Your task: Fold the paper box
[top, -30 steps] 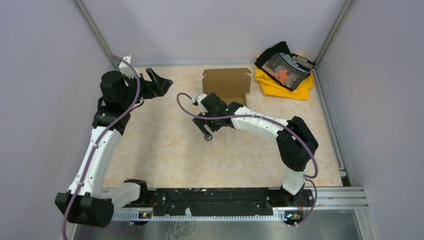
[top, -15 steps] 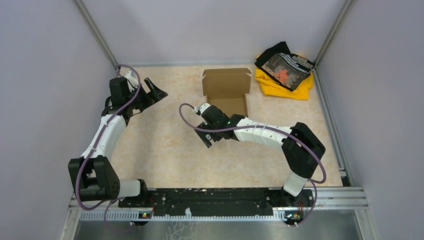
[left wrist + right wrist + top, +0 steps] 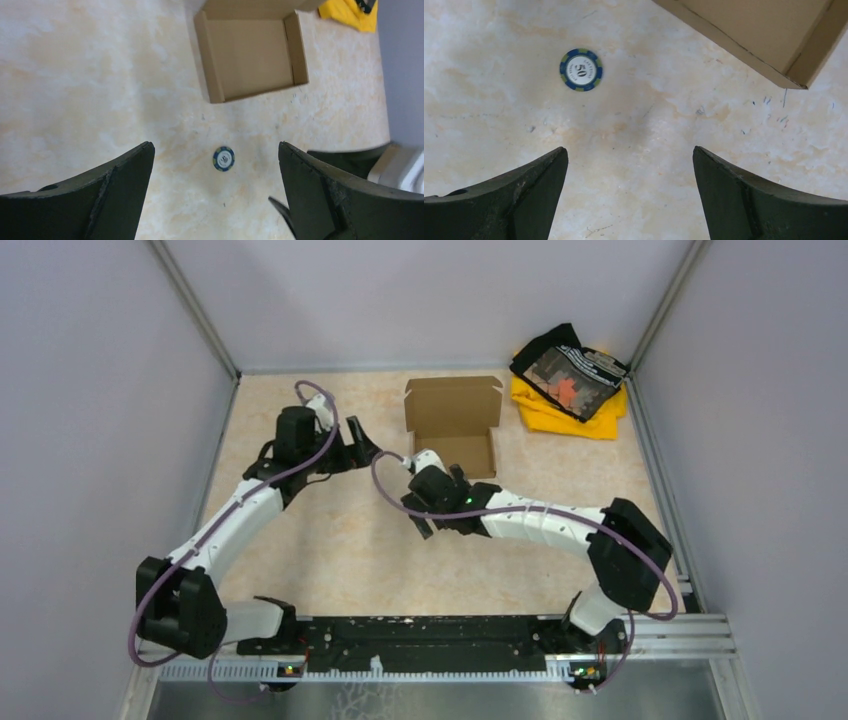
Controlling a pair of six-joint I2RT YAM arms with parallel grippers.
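The paper box (image 3: 453,425) is brown cardboard at the back middle of the table, its lid flap standing up behind an open tray. My left gripper (image 3: 368,445) hovers just left of the tray, open, nothing between its fingers. In the left wrist view the paper box (image 3: 250,55) lies ahead of my open left gripper (image 3: 215,145). My right gripper (image 3: 418,512) hangs in front of the box, open and empty. In the right wrist view one corner of the paper box (image 3: 764,35) shows at the upper right, beyond the open right gripper (image 3: 629,149).
A blue poker chip (image 3: 223,158) lies on the table in front of the box, the same chip (image 3: 581,76) showing in the right wrist view. A yellow and black cloth pile (image 3: 570,380) sits at the back right. Grey walls (image 3: 120,390) close in the sides.
My left arm has swung from the far left wall rightward and down to the box's left front. My right gripper has drawn back a little from the box toward the near side.
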